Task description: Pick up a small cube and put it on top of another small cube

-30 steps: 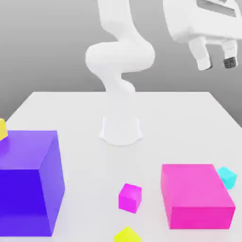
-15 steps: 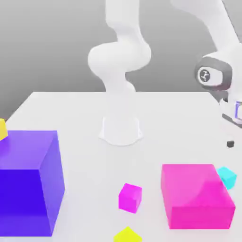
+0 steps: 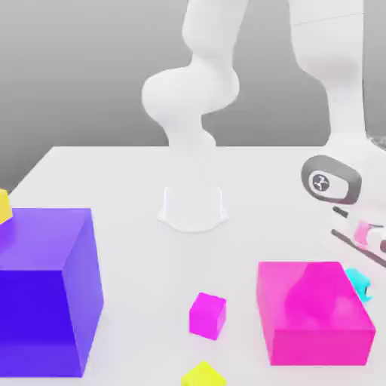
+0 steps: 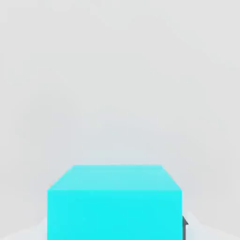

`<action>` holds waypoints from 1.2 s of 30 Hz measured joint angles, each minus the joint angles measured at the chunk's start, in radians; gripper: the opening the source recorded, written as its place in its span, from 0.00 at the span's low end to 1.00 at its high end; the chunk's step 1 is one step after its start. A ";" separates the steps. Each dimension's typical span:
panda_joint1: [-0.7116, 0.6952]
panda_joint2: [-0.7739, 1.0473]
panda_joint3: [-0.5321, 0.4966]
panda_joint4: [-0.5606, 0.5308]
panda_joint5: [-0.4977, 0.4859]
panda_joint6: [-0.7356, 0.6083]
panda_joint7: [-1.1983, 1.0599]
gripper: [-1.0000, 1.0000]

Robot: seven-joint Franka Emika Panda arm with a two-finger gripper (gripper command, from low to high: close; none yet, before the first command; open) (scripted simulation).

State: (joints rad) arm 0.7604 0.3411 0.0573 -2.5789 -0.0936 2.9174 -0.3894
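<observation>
The small cyan cube (image 3: 359,280) rests on the table at the exterior view's right, tucked behind the far right corner of a big magenta box. My gripper (image 3: 365,255) has come down directly over it, the hand hanging low just above the cube. The hand view has the cyan cube (image 4: 114,201) very close, large and centred, on the white table. A tiny yellow cube (image 3: 203,375) lies at the front edge of the exterior view. A second tiny yellow cube (image 3: 4,205) sits at the far left on top of the purple box.
The big magenta box (image 3: 313,313) stands right beside the cyan cube. A large purple box (image 3: 47,290) fills the front left. A tiny magenta cube (image 3: 207,314) lies between the boxes. The arm's white base (image 3: 193,203) stands at mid-table.
The hand has dropped from high at the upper right down to just above the cyan cube. The cubes and boxes have not moved.
</observation>
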 joint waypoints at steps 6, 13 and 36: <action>-0.031 -0.182 0.039 -0.013 0.059 -0.151 -0.058 0.00; -0.264 -0.331 -0.081 0.099 0.060 -0.355 -0.229 0.00; -0.866 -0.540 -0.650 0.239 -0.042 -0.747 -0.669 1.00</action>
State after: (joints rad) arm -0.1054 -0.1987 -0.5927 -2.3401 -0.1358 2.1708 -1.0588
